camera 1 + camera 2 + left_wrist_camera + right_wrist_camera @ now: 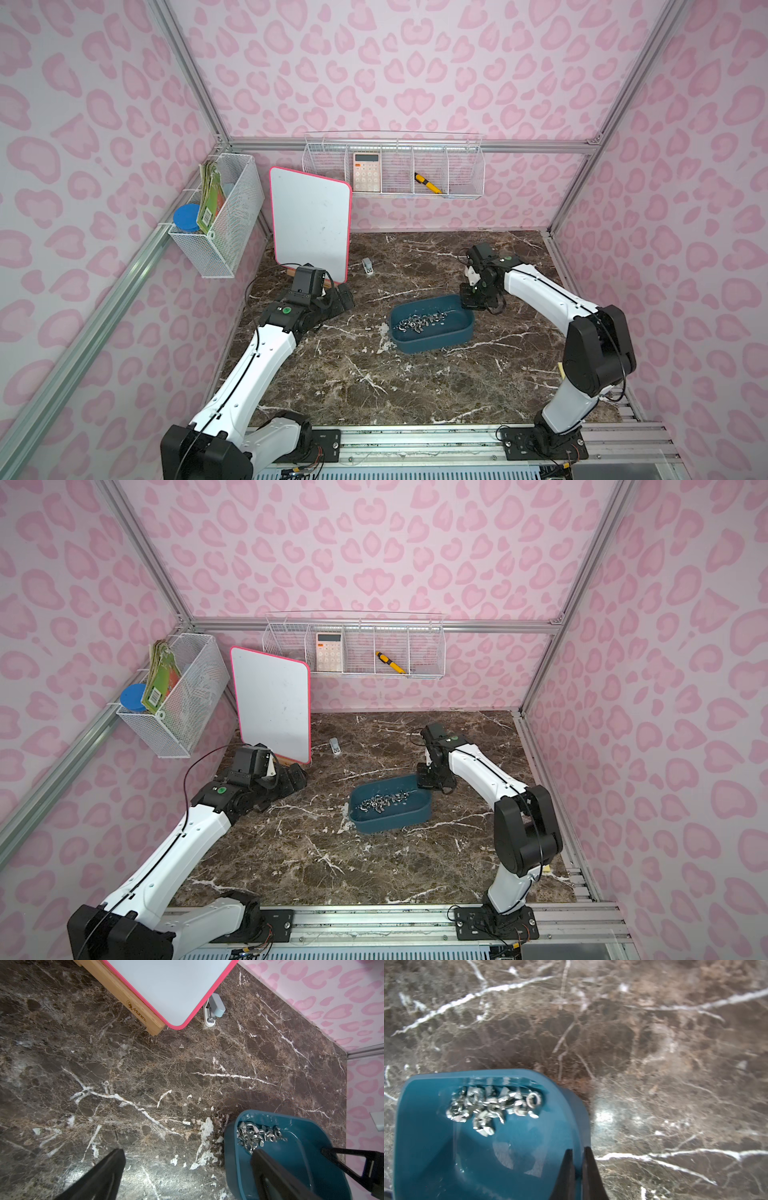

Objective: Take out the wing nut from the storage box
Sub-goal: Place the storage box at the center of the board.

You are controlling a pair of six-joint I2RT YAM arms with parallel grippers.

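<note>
Teal storage box (432, 338) sits mid surface (374, 386) in both top views, wing nuts (419, 322) heaped toward the left arm's side, none out yet. Right end effector (469, 301) is at the box's far corner; left end effector (345, 297) is well apart from the box.

Left wrist: jaws wide apart and empty, both fingers left of the box. Coming down over it could clip the wall.

Right wrist: jaws together on the rim. A tug could tip the box and spill the nuts. They interlock, so several may lift, or one may slip.

Glossy brown marble-look surface with white veins. Pink leopard-print walls (415, 62), aluminium frame (374, 145), wire baskets (395, 170), whiteboard (309, 224).
</note>
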